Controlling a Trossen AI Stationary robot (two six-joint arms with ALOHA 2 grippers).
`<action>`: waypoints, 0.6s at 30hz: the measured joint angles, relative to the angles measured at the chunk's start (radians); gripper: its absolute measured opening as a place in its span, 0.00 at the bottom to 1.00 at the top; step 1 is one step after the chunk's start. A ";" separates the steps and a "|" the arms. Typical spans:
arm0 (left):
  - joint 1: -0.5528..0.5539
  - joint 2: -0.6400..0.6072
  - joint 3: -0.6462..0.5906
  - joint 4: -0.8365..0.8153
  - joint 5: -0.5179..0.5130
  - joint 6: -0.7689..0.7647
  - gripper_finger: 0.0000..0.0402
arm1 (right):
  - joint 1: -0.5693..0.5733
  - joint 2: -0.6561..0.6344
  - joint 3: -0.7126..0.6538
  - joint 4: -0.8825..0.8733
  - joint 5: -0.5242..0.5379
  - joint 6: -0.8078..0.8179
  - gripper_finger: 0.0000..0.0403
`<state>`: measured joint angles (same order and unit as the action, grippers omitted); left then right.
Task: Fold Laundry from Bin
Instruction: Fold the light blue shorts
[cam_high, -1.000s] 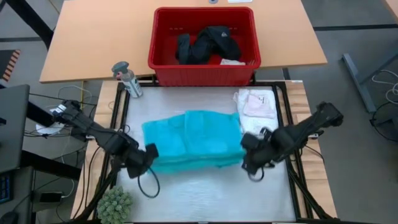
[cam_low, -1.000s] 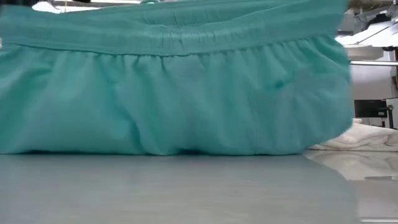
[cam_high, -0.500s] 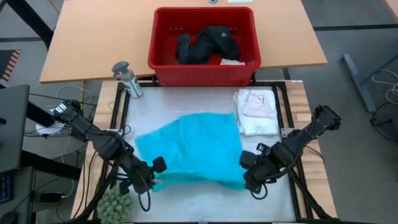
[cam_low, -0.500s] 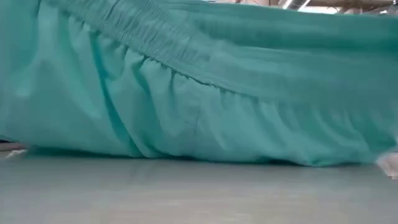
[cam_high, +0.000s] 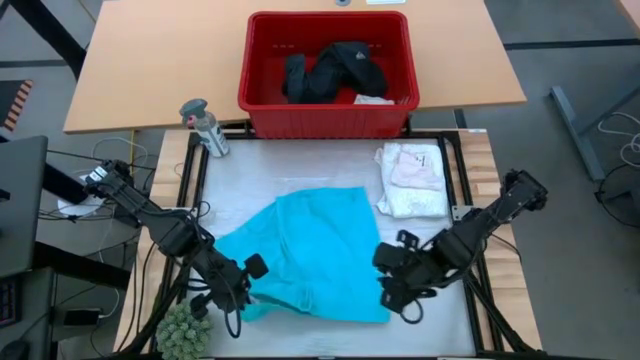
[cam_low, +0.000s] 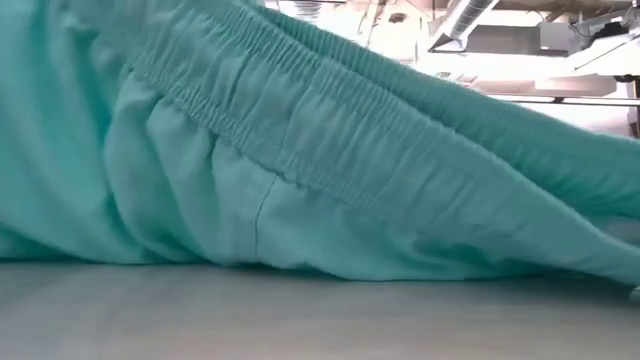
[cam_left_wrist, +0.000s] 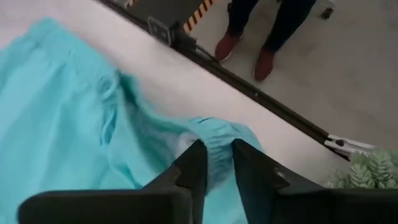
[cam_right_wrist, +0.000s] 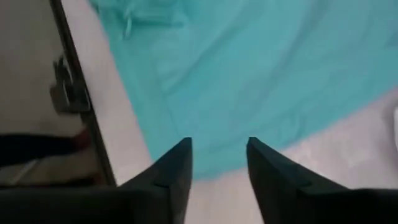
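Right gripper (cam_right_wrist: 217, 163) jaws have parted, releasing turquoise garment (cam_high: 310, 255); left gripper (cam_left_wrist: 216, 163) pinches its edge.

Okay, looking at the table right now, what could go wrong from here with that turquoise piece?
1. The left claw has a fold of the turquoise garment between its fingers; if the arm pulls away, it may drag the cloth out of shape.
2. The right claw stands open over the garment's edge, so that side lies loose and may bunch.
3. The garment's far corner lies near the folded white pile; a tug might disturb it.
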<state>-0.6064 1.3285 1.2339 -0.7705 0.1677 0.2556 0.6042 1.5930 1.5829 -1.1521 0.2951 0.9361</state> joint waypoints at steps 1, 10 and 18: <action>0.005 0.000 0.000 -0.006 0.003 -0.013 0.19 | -0.009 0.016 -0.002 0.018 0.008 -0.021 0.49; 0.010 0.000 0.000 0.000 0.013 -0.111 0.42 | -0.069 0.233 -0.005 0.129 0.041 -0.235 0.57; 0.006 0.001 -0.124 0.058 -0.338 -0.534 0.45 | -0.087 0.278 -0.005 0.045 0.005 0.087 0.55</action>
<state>-0.6003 1.3293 1.1101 -0.7127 -0.1702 -0.2782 0.5171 1.8709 1.5784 -1.1070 0.3003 1.0236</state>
